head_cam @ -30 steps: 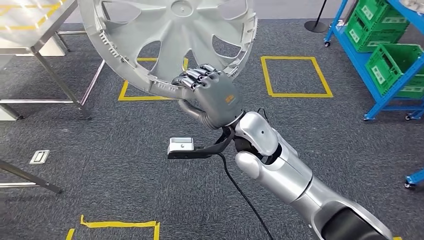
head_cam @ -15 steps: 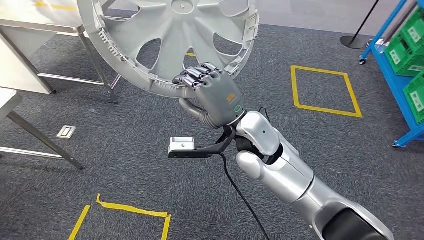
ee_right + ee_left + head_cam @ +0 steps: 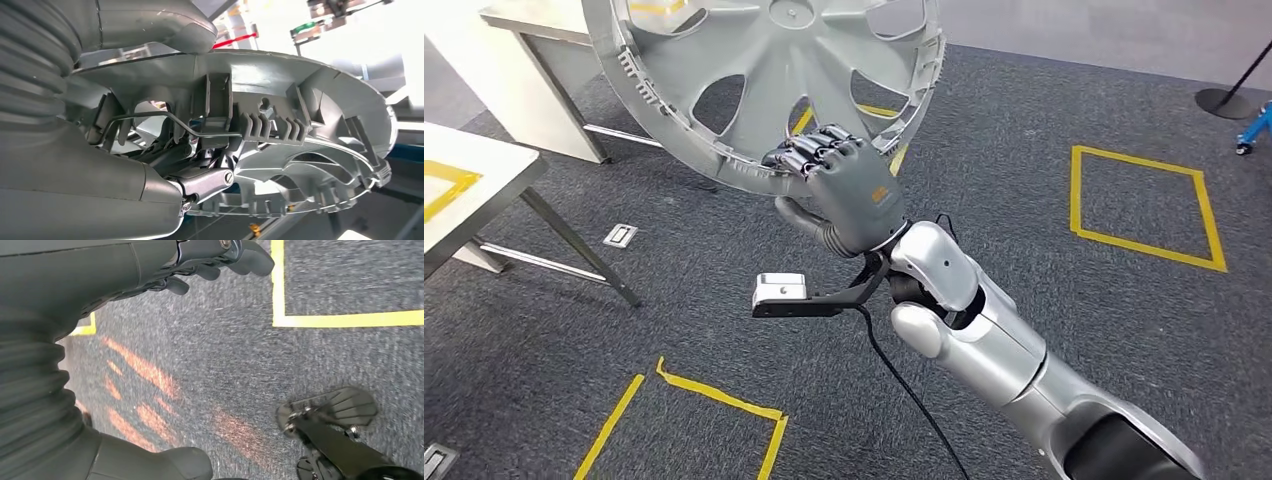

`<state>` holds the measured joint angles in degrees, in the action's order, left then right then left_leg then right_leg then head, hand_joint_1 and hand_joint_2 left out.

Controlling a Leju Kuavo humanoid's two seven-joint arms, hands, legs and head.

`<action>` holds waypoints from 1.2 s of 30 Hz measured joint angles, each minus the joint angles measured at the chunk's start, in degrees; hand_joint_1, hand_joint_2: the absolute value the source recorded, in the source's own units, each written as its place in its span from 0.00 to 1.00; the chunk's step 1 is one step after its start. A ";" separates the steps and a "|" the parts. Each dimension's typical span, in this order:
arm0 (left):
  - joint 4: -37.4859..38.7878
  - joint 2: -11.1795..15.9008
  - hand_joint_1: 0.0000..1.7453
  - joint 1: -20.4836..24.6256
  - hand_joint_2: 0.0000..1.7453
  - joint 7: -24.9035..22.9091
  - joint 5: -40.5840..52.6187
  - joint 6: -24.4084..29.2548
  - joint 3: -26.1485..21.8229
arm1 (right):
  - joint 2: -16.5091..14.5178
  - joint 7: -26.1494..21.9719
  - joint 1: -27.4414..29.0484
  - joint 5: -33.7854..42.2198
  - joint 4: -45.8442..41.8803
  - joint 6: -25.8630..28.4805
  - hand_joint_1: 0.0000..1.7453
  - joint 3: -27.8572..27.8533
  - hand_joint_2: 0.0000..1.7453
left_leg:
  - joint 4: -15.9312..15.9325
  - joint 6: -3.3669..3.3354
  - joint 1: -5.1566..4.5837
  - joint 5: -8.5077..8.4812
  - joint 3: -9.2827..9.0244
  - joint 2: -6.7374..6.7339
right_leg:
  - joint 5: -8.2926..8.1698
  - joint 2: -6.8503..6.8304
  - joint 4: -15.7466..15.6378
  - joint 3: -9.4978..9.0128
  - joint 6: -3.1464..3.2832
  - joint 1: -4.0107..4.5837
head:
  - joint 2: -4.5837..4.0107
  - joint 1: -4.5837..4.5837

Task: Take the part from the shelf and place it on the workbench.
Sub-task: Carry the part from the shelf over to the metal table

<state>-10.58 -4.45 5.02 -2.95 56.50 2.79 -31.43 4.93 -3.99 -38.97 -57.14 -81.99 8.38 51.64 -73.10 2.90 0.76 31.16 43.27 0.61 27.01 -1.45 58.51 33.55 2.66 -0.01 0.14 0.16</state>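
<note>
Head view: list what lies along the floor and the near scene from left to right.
White table → floor plate → wrist camera → right hand gripping the wheel cover → yellow tape square.

We are looking at a hubcap (image 3: 764, 60) of matt grey moulded plastic, ribbed along its rim, with a thin metal wire ring (image 3: 165, 120) showing on its back. At 5 o'clock from it the right hand (image 3: 849, 190) is showing dull dark plastic, its arm (image 3: 984, 340) glossy silver. The floor (image 3: 674, 330) is wearing rough grey carpet with smooth yellow tape (image 3: 1144, 240).
</note>
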 joint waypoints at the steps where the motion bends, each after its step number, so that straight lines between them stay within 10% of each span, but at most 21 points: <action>1: 0.00 0.02 0.00 0.01 1.00 -0.06 0.00 -0.01 0.00 | 0.01 -0.01 0.04 -0.02 0.00 -0.03 1.00 0.01 1.00 | -1.06 0.08 0.04 0.04 0.27 -0.21 | 0.03 -0.75 0.04 0.02 0.01 0.02 | -0.01 -0.01; 6: -0.08 0.19 0.00 0.11 1.00 -0.04 0.03 0.01 0.00 | 0.03 -0.13 -0.02 -0.02 0.00 -0.09 1.00 -0.02 1.00 | 13.08 -0.64 -0.27 -5.34 -7.76 -3.51 | 0.67 -3.96 0.74 0.09 -0.86 0.34 | 0.00 0.01; 9: -0.08 0.19 0.00 0.07 1.00 0.04 0.10 0.01 0.00 | 0.09 -0.36 0.00 -0.03 0.01 0.01 1.00 -0.06 1.00 | 13.87 -2.04 -0.48 -5.47 -7.93 -2.54 | 0.89 -5.28 0.80 -0.01 -1.64 0.59 | -0.01 0.04; 12: -0.08 0.19 0.00 0.07 1.00 0.04 0.11 0.01 0.00 | 0.15 -0.49 0.03 -0.04 0.01 0.07 1.00 -0.06 1.00 | 14.08 -2.99 -0.12 -5.86 -7.87 -0.89 | 3.46 -2.27 4.50 1.32 -2.64 0.10 | -0.01 0.19; 16: -0.09 0.21 0.00 0.21 1.00 0.04 0.13 -0.01 -0.01 | 0.61 -0.51 0.53 -0.08 0.14 0.12 1.00 -0.05 1.00 | 13.97 -3.33 -0.04 -5.99 -7.65 1.82 | 8.52 1.09 17.36 7.58 -3.03 -0.09 | -0.01 0.35; 20: -0.09 0.12 0.00 0.20 1.00 0.02 0.16 -0.10 0.00 | 0.65 -0.47 0.81 -0.11 0.27 0.15 1.00 -0.06 1.00 | 13.82 -2.95 0.01 -6.20 -7.54 4.82 | 1.71 3.94 5.67 2.37 -2.10 -0.09 | 0.00 0.30; 24: -0.08 0.11 0.00 0.12 1.00 0.02 0.45 -0.19 -0.02 | 0.68 -0.62 0.87 -0.36 0.31 0.31 1.00 -0.05 1.00 | 14.23 -1.44 0.39 -6.92 -6.83 7.08 | 0.13 5.00 0.74 0.43 -1.61 0.24 | -0.01 0.27; 29: -0.04 0.04 0.00 0.24 1.00 -0.07 0.62 -0.19 -0.01 | 0.49 -0.44 1.02 -0.38 0.32 0.49 1.00 -0.09 1.00 | 5.58 -0.50 -0.06 -1.92 -2.52 0.67 | -0.44 1.30 -0.29 0.02 -0.14 -0.11 | -0.01 -0.25; 32: -0.04 0.03 0.00 0.26 1.00 -0.28 0.60 -0.01 -0.01 | 0.49 -0.49 1.45 -0.73 0.32 0.58 1.00 -0.10 1.00 | -1.68 -0.07 0.04 0.39 0.39 -0.24 | -0.35 -0.94 -0.26 0.05 -0.10 -0.07 | 0.00 -0.27; 36: -0.10 0.01 0.00 0.36 1.00 -0.62 0.74 0.24 -0.01 | 0.48 -0.12 1.77 -1.55 0.09 0.44 1.00 -0.14 1.00 | 11.28 -0.53 -0.27 -4.99 -6.97 -3.14 | 0.16 -3.64 0.14 -0.11 -0.82 0.20 | -0.01 -0.27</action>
<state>-10.68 -4.44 5.37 -3.57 57.24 3.03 -31.44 5.41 -4.11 -37.20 -58.69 -81.89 8.82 51.50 -61.82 2.36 0.49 26.17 36.30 -2.53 27.16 -5.08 58.65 33.44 1.84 0.19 0.13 -0.11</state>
